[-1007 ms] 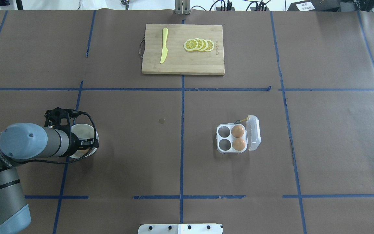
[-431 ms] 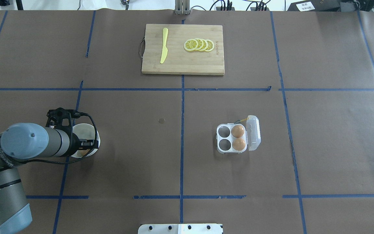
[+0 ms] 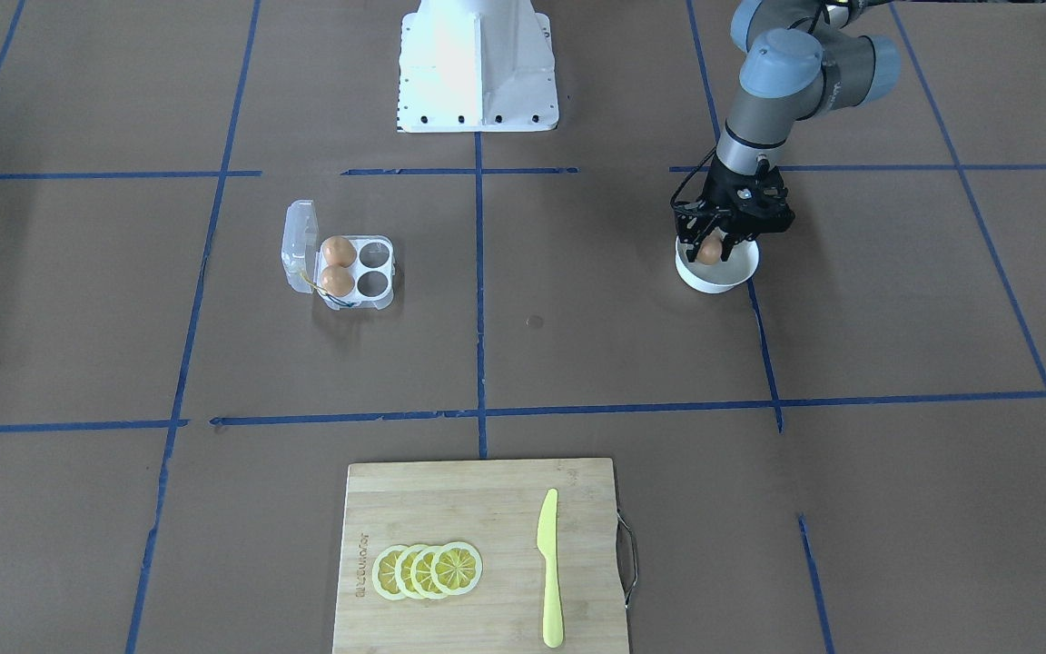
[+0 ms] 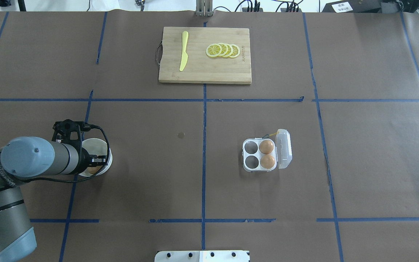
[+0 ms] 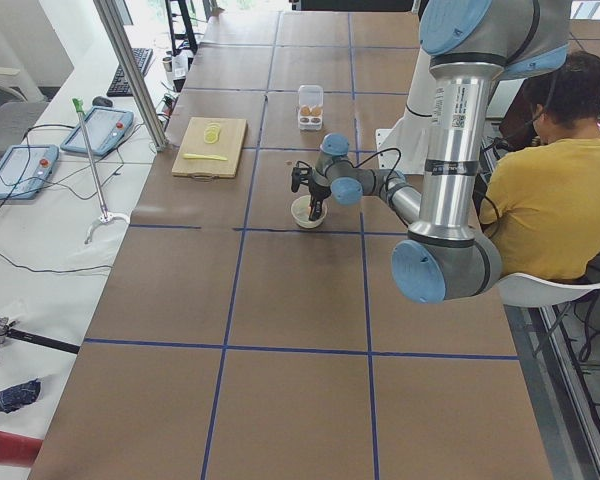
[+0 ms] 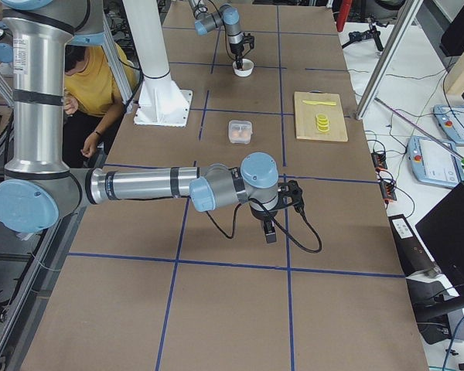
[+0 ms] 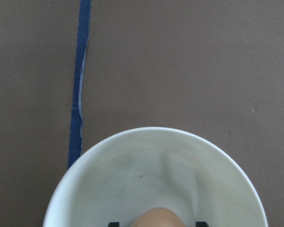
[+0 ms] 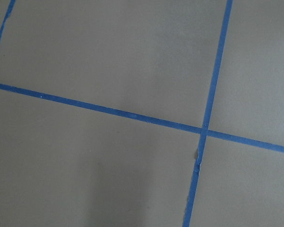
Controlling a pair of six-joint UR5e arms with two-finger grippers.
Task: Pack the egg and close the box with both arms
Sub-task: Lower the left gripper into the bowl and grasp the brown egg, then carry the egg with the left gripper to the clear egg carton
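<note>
My left gripper [image 3: 710,247] is closing around an orange-brown egg [image 3: 711,253] inside the white bowl [image 3: 734,272]. In the overhead view the egg [image 4: 92,169] peeks out under the wrist at the bowl's [image 4: 96,147] near rim. The left wrist view shows the egg's top [image 7: 158,218] between the black fingertips [image 7: 202,223]. The clear box [image 4: 251,162] lies open on the right, lid [image 4: 284,149] swung right, with two eggs [image 4: 267,147] in the right cups and two left cups empty. My right gripper [image 6: 269,230] shows only in the right side view; I cannot tell its state.
A wooden cutting board [image 4: 198,71] at the far middle carries a yellow knife [image 4: 184,51] and lemon slices [image 4: 223,50]. Blue tape lines grid the brown table. The white pedestal base [image 3: 476,64] stands at the robot's edge. A person in yellow [image 5: 555,190] sits beside the table.
My left wrist has stayed in place over the bowl, with the egg still between the fingers. The box and its eggs have not moved.
</note>
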